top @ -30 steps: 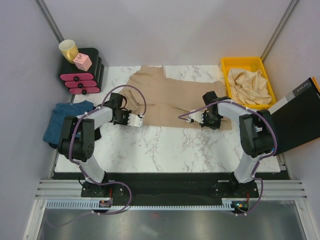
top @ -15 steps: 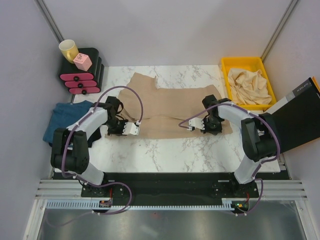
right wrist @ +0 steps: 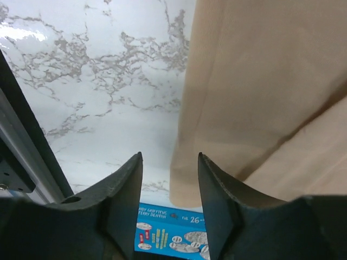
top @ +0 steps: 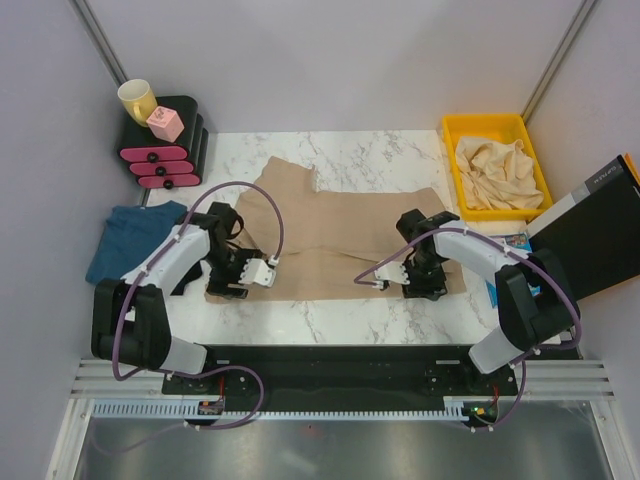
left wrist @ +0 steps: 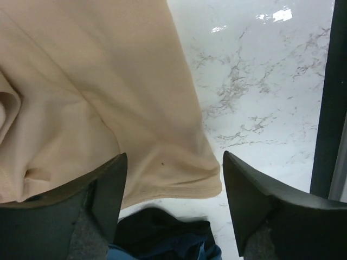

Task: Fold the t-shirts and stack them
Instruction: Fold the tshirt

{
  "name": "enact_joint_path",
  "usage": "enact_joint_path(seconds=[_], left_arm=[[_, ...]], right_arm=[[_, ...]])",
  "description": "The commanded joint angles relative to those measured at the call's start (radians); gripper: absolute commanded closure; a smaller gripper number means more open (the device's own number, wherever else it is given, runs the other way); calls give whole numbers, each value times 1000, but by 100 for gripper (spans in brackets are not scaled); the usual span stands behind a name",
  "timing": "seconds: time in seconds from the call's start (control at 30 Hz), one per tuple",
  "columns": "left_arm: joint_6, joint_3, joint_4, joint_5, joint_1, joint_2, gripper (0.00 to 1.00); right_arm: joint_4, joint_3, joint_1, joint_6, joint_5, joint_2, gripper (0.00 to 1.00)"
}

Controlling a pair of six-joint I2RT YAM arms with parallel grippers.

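A tan t-shirt (top: pixel 340 225) lies spread flat on the marble table (top: pixel 330 315). My left gripper (top: pixel 228 285) stands open over its near-left hem corner (left wrist: pixel 179 179). The cloth lies loose between the fingers (left wrist: pixel 103 189) and is not pinched. My right gripper (top: pixel 428 285) is open too, straddling the near-right hem corner (right wrist: pixel 190 184). A teal-blue t-shirt (top: pixel 130 240) lies crumpled off the table's left edge. More beige t-shirts (top: pixel 500 170) fill the yellow bin (top: pixel 452 135). Below the left jaws, a dark cloth (left wrist: pixel 162 230) lies over blue fabric.
A pink-and-black stack with a yellow cup (top: pixel 137 98) stands at the back left. A black box (top: pixel 590 235) leans at the right, with a blue printed booklet (right wrist: pixel 173 233) beside the shirt's corner. The table's black front rail (top: pixel 330 355) runs close in front of both grippers.
Both grippers pulled the tan shirt's near hem toward the front edge, stretching it flat. Both then opened and let go of its corners.
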Motion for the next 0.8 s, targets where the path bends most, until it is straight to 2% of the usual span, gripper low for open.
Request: enact_joint_path(seconds=[0.0,0.13,0.23,0.33,0.53,0.77], left_arm=[[10,121,-52,47,-2,-33,17],[-1,285,-37,59,0,-14,17],[-31,334,64,23,1,45,17],[-61,376,110,-7,12,124,19],[-50,384,171,-34,34,175,21],[-61,408,199,-31,35,210,21]], right_arm=[[-41,40,3,27,4,-74,46],[16,122,-6,70,32,-97,48],[109,110,-33,76,68,-103,53],[117,104,-63,64,88,-61,56],[122,62,-103,29,76,-39,55],[219,24,-118,39,84,22,55]])
